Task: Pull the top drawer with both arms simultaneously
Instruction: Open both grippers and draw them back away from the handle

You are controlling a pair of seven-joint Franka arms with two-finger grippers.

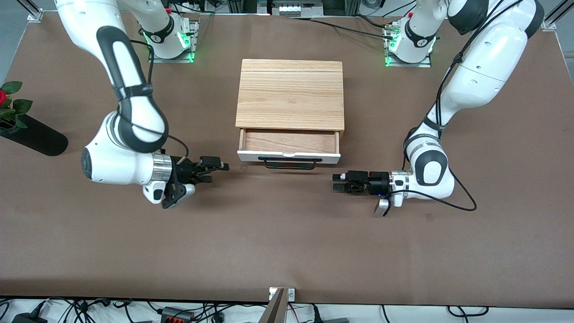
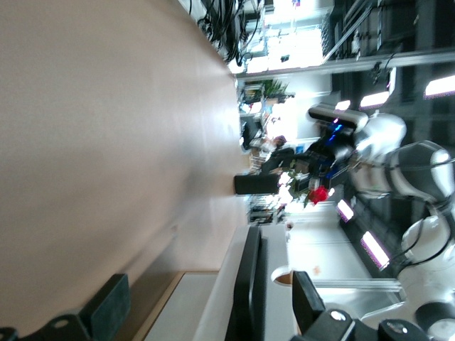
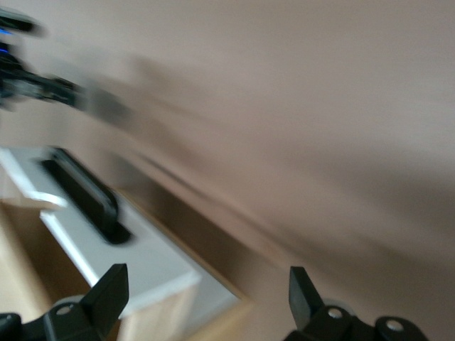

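White-fronted top drawer (image 1: 289,156) with black bar handle pulled out; left pincer (image 1: 337,182) and right pincer (image 1: 219,169) both spread, over brown tabletop (image 1: 287,242).

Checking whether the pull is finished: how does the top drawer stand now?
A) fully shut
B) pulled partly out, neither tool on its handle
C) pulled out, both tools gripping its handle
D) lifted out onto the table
B: the top drawer shows its wood inside, while the left tool and right tool hang open, clear of the handle.
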